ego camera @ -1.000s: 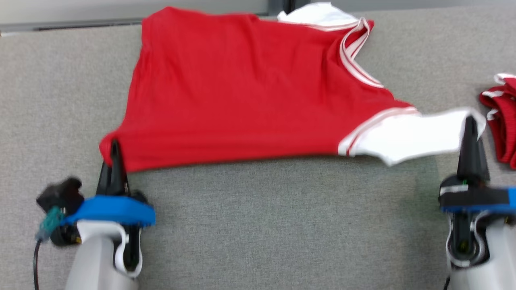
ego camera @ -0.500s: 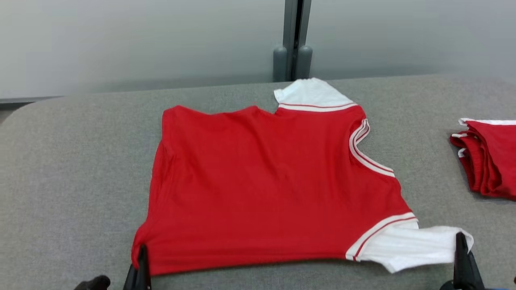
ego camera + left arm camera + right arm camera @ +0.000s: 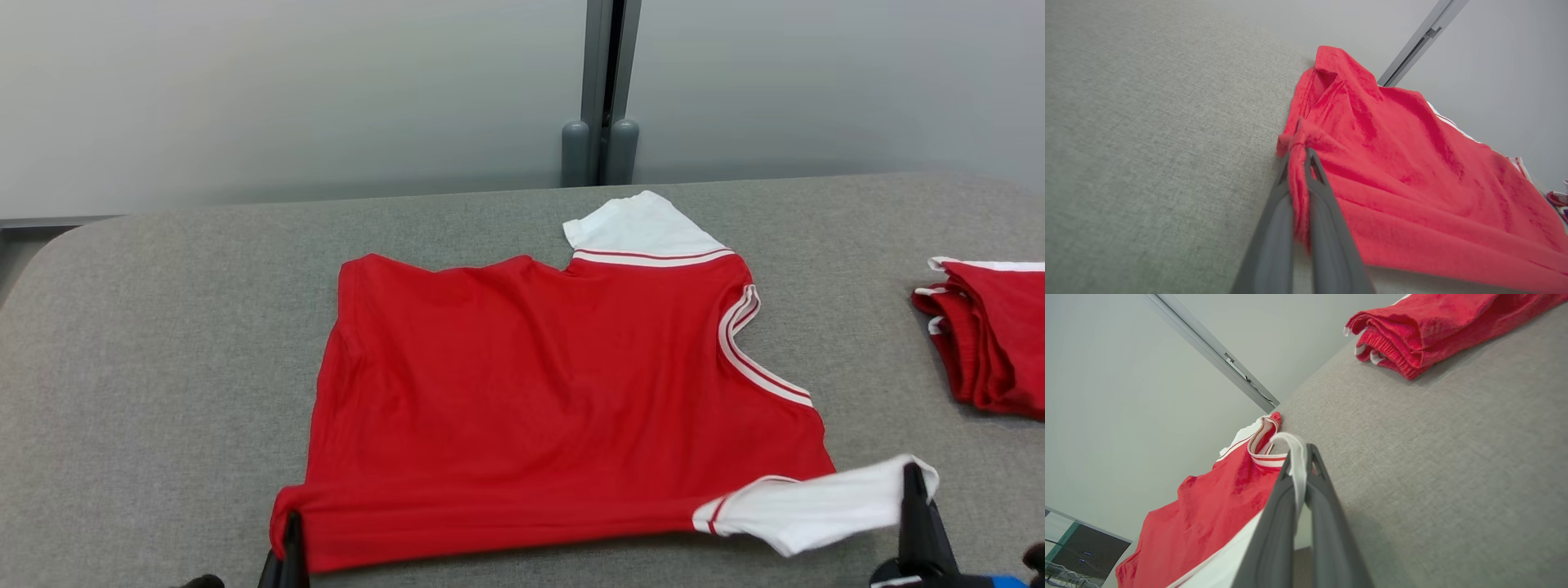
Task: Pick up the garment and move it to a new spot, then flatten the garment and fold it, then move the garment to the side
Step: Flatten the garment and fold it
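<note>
The garment [image 3: 555, 400] is a red shirt with white sleeves and white-striped trim, spread on the grey table [image 3: 163, 343]. Its near edge is lifted a little off the cloth. At the bottom left my left gripper [image 3: 290, 523] is shut on the red hem corner, and the left wrist view shows the garment [image 3: 1412, 171] bunched between the fingers of the left gripper [image 3: 1300, 153]. At the bottom right my right gripper [image 3: 913, 478] is shut on the white sleeve's tip. In the right wrist view the right gripper [image 3: 1300, 455] pinches that white edge of the garment [image 3: 1216, 510].
A folded pile of red clothes [image 3: 992, 335] lies at the table's right edge, also seen as the pile of clothes [image 3: 1425, 326] in the right wrist view. A grey wall with a vertical post [image 3: 600, 90] stands behind the table. The table's left corner is rounded.
The head camera has tilted up, so the table and wall shifted down in the picture. Both grippers keep their hold. The sleeve in the right gripper now droops more.
</note>
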Motion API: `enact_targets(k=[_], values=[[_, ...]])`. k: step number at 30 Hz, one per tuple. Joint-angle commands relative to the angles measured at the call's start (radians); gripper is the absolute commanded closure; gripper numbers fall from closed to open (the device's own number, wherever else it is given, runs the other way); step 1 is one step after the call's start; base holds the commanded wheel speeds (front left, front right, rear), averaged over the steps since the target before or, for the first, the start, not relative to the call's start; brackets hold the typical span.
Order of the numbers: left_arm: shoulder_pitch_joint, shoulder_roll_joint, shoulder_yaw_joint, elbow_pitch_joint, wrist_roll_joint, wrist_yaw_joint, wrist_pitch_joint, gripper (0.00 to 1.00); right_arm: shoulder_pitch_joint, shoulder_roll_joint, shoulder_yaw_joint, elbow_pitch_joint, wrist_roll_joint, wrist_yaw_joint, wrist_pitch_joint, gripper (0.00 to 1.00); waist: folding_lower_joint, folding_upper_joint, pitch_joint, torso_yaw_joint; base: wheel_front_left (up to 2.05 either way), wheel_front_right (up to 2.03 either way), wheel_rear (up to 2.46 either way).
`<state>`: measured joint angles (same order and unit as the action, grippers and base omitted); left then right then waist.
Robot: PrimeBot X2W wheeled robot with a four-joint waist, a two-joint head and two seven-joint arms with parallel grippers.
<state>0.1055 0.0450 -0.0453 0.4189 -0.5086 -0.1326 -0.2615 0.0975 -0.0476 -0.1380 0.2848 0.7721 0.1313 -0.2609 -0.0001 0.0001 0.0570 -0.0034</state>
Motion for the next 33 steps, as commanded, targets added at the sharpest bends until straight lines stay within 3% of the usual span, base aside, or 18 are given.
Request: enact_targets(k=[1, 8, 18, 30, 31, 32, 33], values=[[-0.039, 0.010, 0.000, 0.009, -0.016, 0.011, -0.005, 1.00, -0.047, -0.006, 0.019, 0.007, -0.020, -0.001, -0.006, 1.00, 0.0001, -0.0001, 0.009, 0.006, 0.00, 0.00, 0.00], [-0.169, 0.007, -0.058, 0.082, -0.071, 0.065, -0.005, 1.00, -0.228, -0.006, 0.030, 0.119, -0.038, -0.001, -0.005, 1.00, 0.0001, -0.0001, 0.056, 0.027, 0.00, 0.00, 0.00], [-0.347, 0.007, -0.133, 0.186, -0.075, 0.106, -0.005, 1.00, -0.459, -0.006, 0.016, 0.300, -0.148, -0.001, -0.005, 1.00, 0.0001, -0.0001, 0.137, 0.035, 0.00, 0.00, 0.00], [-0.463, 0.008, -0.116, 0.273, -0.063, 0.161, -0.005, 1.00, -0.596, -0.006, 0.015, 0.414, -0.232, -0.001, -0.005, 1.00, 0.0001, -0.0001, 0.176, 0.024, 0.00, 0.00, 0.00], [-0.469, 0.008, -0.111, 0.273, -0.055, 0.170, -0.005, 0.95, -0.602, -0.006, 0.017, 0.423, -0.243, -0.001, -0.005, 0.54, 0.0001, -0.0001, 0.177, 0.025, 0.00, 0.00, 0.00], [-0.471, 0.008, -0.103, 0.269, -0.055, 0.179, -0.005, 0.31, -0.607, -0.006, 0.023, 0.422, -0.269, -0.001, -0.005, 0.00, 0.0001, -0.0001, 0.177, 0.025, 0.00, 0.00, 0.00], [-0.469, 0.008, -0.099, 0.266, -0.048, 0.187, -0.005, 0.00, -0.611, -0.006, 0.025, 0.415, -0.287, -0.001, -0.005, 0.00, 0.0001, -0.0001, 0.177, 0.025, 0.00, 0.00, 0.00]])
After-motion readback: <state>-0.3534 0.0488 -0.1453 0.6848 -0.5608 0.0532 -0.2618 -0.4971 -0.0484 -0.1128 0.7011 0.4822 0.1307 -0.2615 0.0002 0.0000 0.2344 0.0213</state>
